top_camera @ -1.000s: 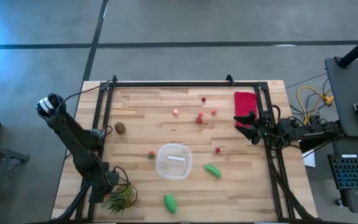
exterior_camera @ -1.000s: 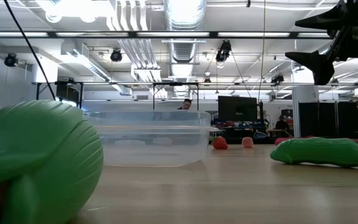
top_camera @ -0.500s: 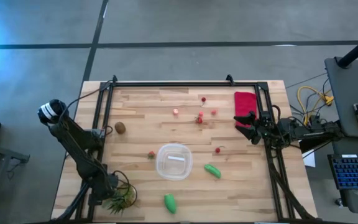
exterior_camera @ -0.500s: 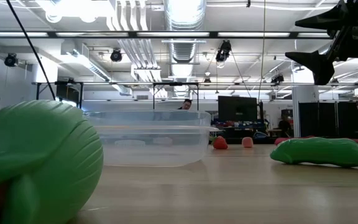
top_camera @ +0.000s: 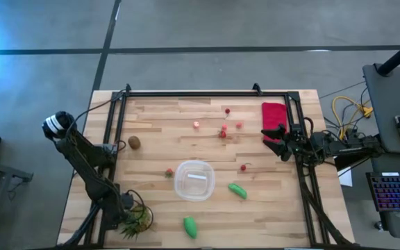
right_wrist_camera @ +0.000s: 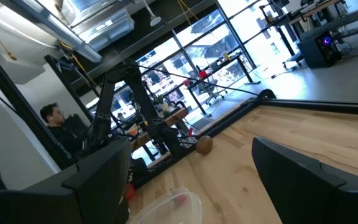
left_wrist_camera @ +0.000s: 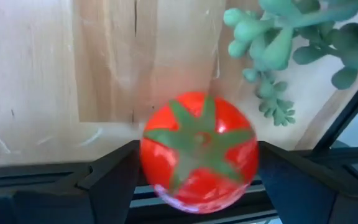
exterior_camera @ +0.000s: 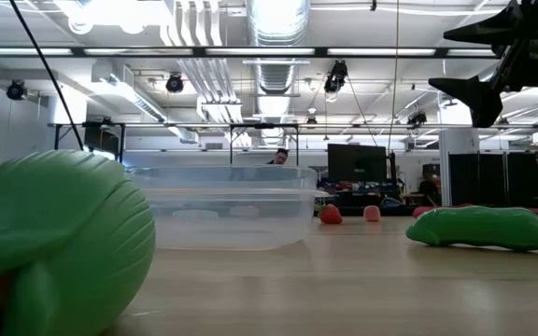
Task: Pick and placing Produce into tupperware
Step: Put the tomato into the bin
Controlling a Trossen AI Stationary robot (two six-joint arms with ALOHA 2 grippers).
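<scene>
Already your left gripper [left_wrist_camera: 197, 186] is open around the tomato [left_wrist_camera: 197, 152], down at the counter's [top_camera: 269, 215] near-left corner right beside the spiky plant [top_camera: 136, 221]. Your tupperware [top_camera: 194, 180] lies toward the counter's middle, away from the plant, so the left arm is the nearer one. Nothing sits on that line; a tiny red berry [top_camera: 169, 172] lies just beside the container's left rim. Two green pieces [top_camera: 237, 190] and [top_camera: 189, 226] lie off to the side. Right gripper [top_camera: 278, 133] hangs with jaws released over the red cloth [top_camera: 273, 114], well apart.
</scene>
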